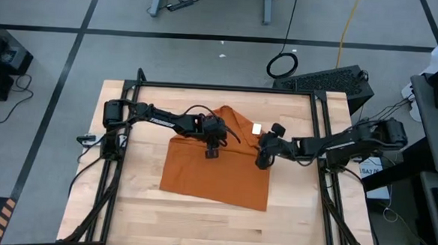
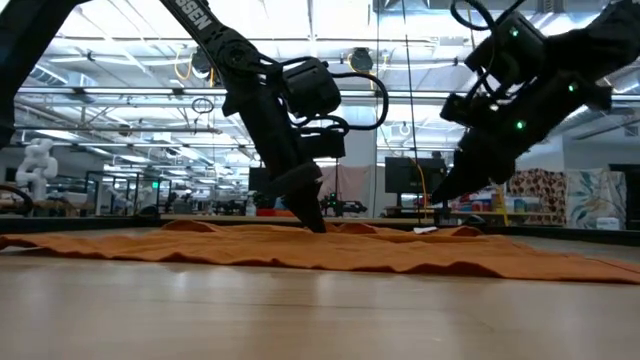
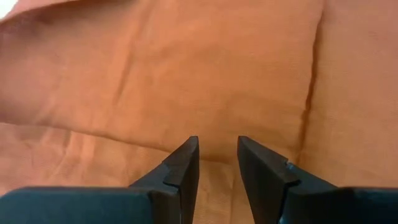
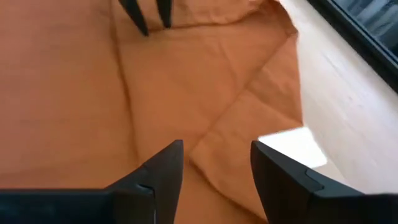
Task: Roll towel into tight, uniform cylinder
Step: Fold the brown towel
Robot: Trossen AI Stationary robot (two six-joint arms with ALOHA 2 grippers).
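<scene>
The towel (image 1: 216, 167) lies spread on the wooden bench (image 1: 139, 216), its far edge folded over and rumpled, with a white tag (image 1: 257, 128) showing at the far right corner. The left gripper (image 1: 211, 151) presses its tips onto the cloth near that fold, its jaws narrowly apart and cloth between them. The right gripper (image 1: 262, 161) hangs just above the towel's right side, jaws wider and empty. A black metal frame (image 1: 228, 88) borders the bench.
</scene>
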